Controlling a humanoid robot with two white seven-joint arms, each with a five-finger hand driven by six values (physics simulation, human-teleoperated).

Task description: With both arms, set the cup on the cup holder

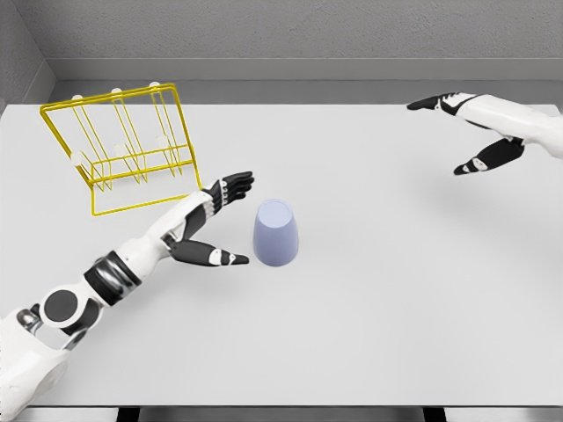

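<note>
A pale lavender cup [276, 232] stands upside down near the middle of the white table [396, 308]. My left hand [230, 220] is just left of it, fingers spread and thumb low, not touching it. At the back left stands a yellow wire cup holder [123, 145] with white-tipped pegs, tilted a little. Far off at the right edge my right hand [462, 132] hovers over the table with its fingers spread, holding nothing.
A grey wall runs along the back and left of the table. The table's front edge lies at the bottom of the view, beside my left arm's shoulder.
</note>
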